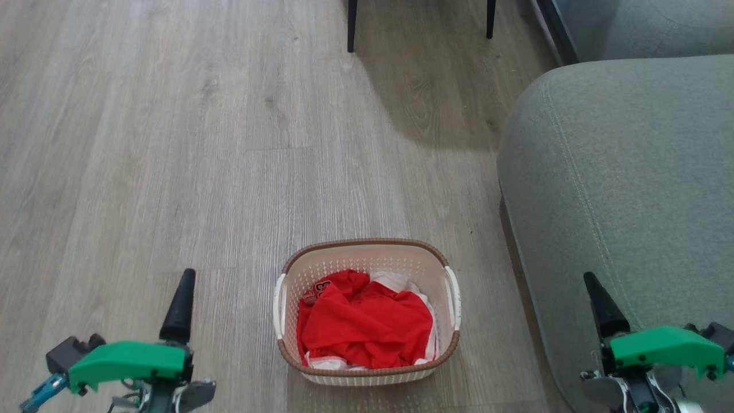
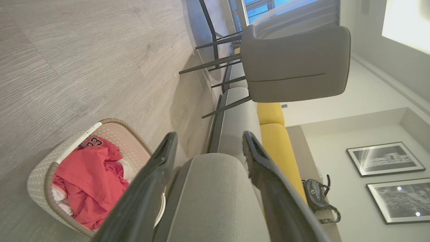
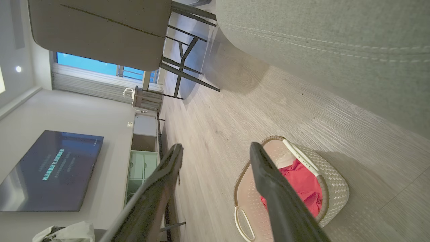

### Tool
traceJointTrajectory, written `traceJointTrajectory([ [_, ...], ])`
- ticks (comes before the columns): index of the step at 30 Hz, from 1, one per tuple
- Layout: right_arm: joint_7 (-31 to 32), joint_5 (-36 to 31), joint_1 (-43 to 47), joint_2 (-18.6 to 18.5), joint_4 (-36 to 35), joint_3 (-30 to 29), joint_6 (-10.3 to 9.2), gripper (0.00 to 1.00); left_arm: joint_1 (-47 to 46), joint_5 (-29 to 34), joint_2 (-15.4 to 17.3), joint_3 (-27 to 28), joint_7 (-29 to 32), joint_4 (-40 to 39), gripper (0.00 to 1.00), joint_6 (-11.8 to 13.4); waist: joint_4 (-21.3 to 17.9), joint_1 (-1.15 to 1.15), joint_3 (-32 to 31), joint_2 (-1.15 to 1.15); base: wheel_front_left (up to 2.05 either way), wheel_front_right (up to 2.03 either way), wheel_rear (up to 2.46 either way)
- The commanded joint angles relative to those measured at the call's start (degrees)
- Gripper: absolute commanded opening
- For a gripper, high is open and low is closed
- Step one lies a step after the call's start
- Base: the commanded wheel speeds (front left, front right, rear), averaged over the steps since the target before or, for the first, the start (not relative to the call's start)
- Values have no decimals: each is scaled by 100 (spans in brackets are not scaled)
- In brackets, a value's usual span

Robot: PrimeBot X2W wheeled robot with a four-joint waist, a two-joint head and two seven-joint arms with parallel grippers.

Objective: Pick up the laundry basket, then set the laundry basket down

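The laundry basket (image 1: 355, 245) stands on the wood floor, low in the middle of the head view. It is cream with perforated walls, a brown rim and white side handles, and a crumpled red garment (image 1: 367, 324) lies in it over something white. My left gripper (image 1: 187, 278) hangs open to the basket's left, well apart from it. My right gripper (image 1: 590, 281) is open to the basket's right, over the sofa's edge. The left wrist view has the basket (image 2: 37, 181) at lower left, and the right wrist view has the basket (image 3: 332, 183) at lower right. Nothing sits between either pair of fingers.
A grey sofa (image 1: 619, 172) fills the right side, close to the basket's right handle. Two dark chair legs (image 1: 351, 26) stand at the far end of the floor. Bare wood floor (image 1: 172, 143) stretches left and ahead of the basket.
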Motion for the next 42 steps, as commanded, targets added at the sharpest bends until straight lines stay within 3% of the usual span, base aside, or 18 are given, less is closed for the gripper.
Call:
traceJointTrajectory([
  [1,-71,-211,-160,-39,-266,68,-3,100,-201,203,47,-7,-70,-277,100,33,2,0,1,0,0,0,0],
  [25,-457,-2257,-119,-56,-735,471,-4,100,-118,2728,71,-364,-456,-598,100,293,23,0,13,0,0,0,0],
  [42,-742,-3532,-104,-68,-930,751,-5,100,-25,4045,133,-630,-743,-728,100,581,40,0,28,0,0,0,0],
])
